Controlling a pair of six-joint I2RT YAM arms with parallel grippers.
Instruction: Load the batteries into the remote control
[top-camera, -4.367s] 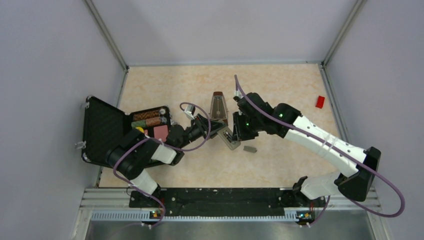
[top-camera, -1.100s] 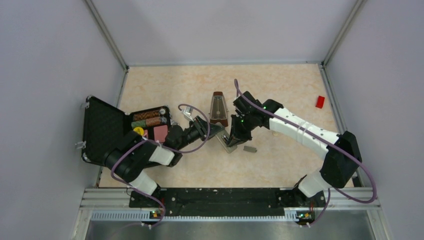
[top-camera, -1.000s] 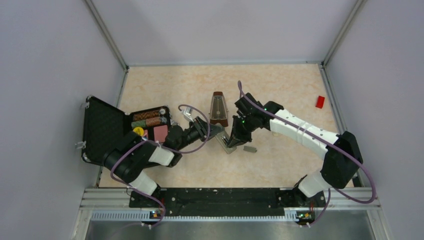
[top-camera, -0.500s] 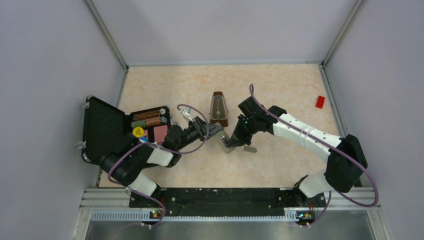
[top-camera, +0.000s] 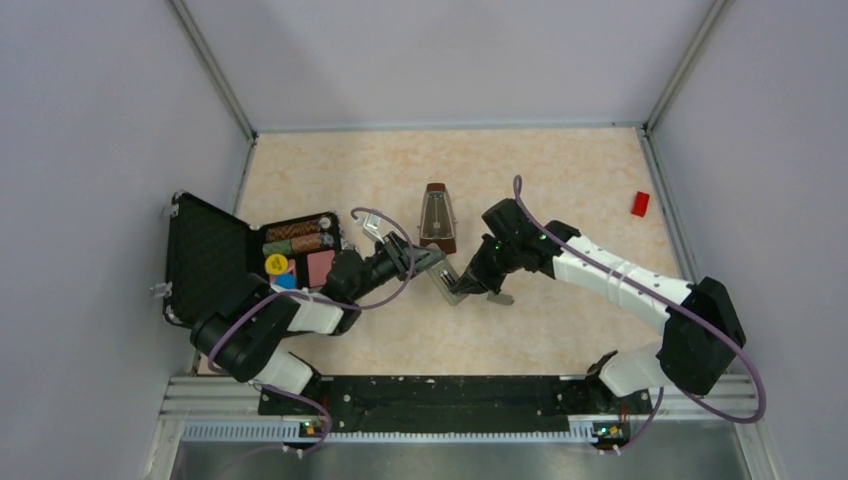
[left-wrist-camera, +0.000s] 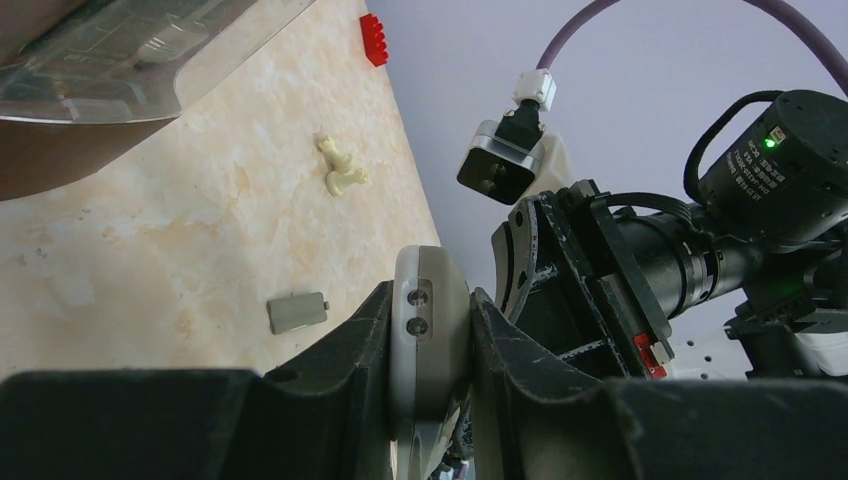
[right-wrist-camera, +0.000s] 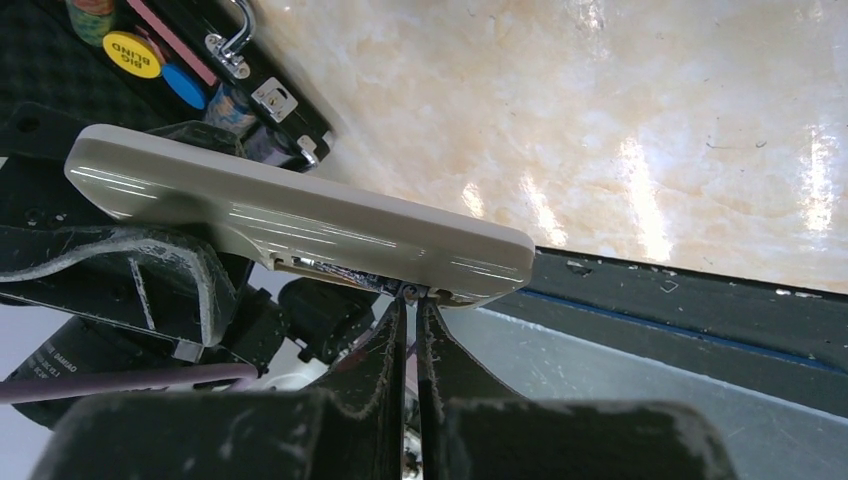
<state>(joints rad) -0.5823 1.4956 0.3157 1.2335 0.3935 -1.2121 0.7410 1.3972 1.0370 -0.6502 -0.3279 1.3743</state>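
My left gripper (top-camera: 425, 262) is shut on the remote control (top-camera: 447, 282) and holds it off the table, tilted. In the left wrist view the remote's grey end (left-wrist-camera: 430, 330) is clamped between both fingers. In the right wrist view the remote (right-wrist-camera: 300, 215) shows edge-on, its battery compartment open underneath. My right gripper (right-wrist-camera: 411, 300) is shut, its tips touching the compartment's edge near a small metal contact. Something dark lies inside the compartment (right-wrist-camera: 330, 272); I cannot tell whether it is one of the batteries. No battery shows between the right fingers.
The small grey cover piece (top-camera: 500, 297) lies on the table just right of the remote. The brown metronome (top-camera: 437, 216) stands behind it. An open black case (top-camera: 210, 258) with rolls and discs sits at the left. A red brick (top-camera: 640, 203) lies far right.
My right gripper came down along the remote to its lower end, and its jaws closed the last bit. The left gripper kept its hold on the remote, nearly still.
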